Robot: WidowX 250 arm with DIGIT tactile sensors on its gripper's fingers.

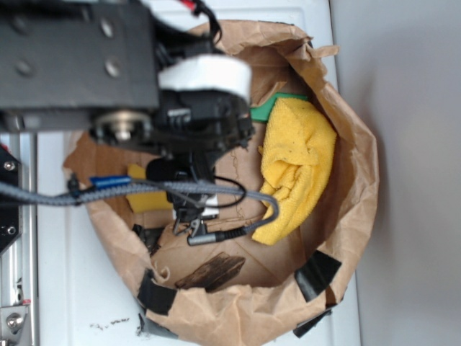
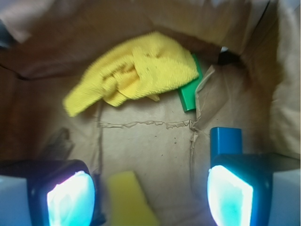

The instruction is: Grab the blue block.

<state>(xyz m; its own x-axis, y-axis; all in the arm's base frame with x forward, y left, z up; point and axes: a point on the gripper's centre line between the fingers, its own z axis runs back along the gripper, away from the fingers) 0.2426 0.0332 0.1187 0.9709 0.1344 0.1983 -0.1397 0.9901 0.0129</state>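
Wrist view: one blue block [image 2: 226, 140] at 4 o'clock, just behind the right finger [image 2: 229, 195]. Jaws of the gripper [image 2: 150, 195] spread wide, holding nothing. One yellow cloth [image 2: 136, 73] at 12, one green block [image 2: 192, 92] tucked under its edge, one yellow sponge [image 2: 129, 197] at 6. Bare paper floor mid-bag; bag walls [image 1: 356, 180] close around.

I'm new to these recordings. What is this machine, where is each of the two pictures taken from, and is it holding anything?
It is a small robot arm with a two-fingered gripper, reaching into a brown paper bag. One picture looks down from above; the other comes from a camera on the wrist, so the two fingers frame its lower edge. In the bag lie a crumpled yellow cloth, a green block partly under it, a yellow sponge and the blue block. The fingers are apart with nothing gripped between them.
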